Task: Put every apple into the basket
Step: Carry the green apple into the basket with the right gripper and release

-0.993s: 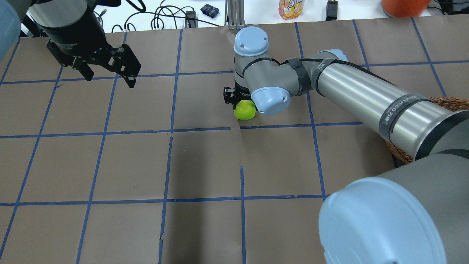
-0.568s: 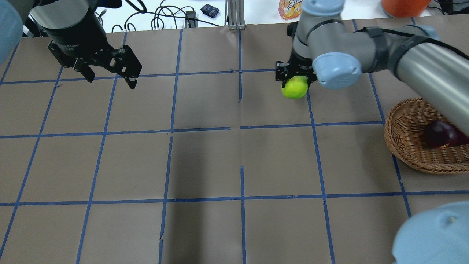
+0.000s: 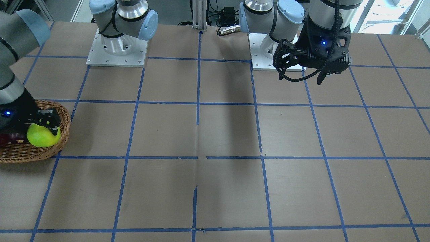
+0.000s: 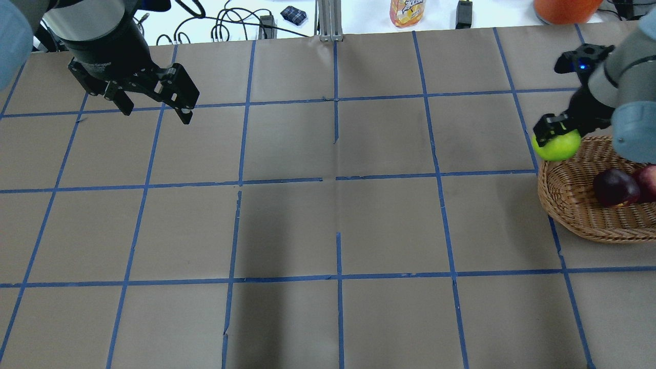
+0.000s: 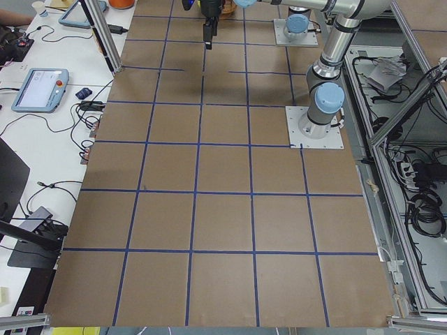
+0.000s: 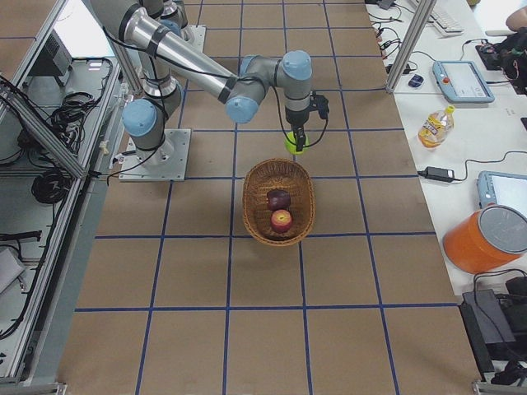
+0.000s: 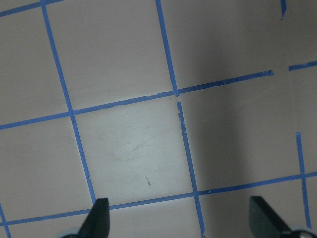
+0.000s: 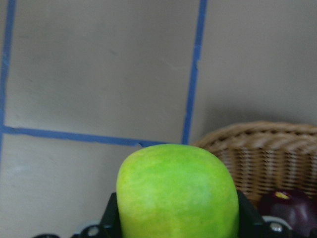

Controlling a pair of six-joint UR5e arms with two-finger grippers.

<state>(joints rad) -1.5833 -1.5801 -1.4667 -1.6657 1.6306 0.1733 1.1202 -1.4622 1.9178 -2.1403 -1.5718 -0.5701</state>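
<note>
My right gripper (image 4: pixel 556 134) is shut on the lime green apple (image 4: pixel 557 145) and holds it over the far-left rim of the wicker basket (image 4: pixel 576 218). The right wrist view shows the green apple (image 8: pixel 178 193) between the jaws, with the basket (image 8: pixel 277 144) just beyond it. The maroon apple (image 4: pixel 615 187) and the red apple (image 4: pixel 649 180) lie inside the basket; both also show in the exterior right view, maroon (image 6: pixel 278 198) and red (image 6: pixel 282 220). My left gripper (image 4: pixel 154 107) hangs open and empty above the far left of the table, its fingertips (image 7: pixel 99 218) wide apart.
Brown table paper with a grid of blue tape (image 4: pixel 335 179). Past the far edge stand a juice bottle (image 4: pixel 407 11), an orange bucket (image 4: pixel 564 7) and cables (image 4: pixel 225 25). The arm bases (image 3: pixel 117 50) sit at the robot's side.
My right gripper has carried the green apple from the table's middle to the right, up to the basket's rim. The left arm has stayed still.
</note>
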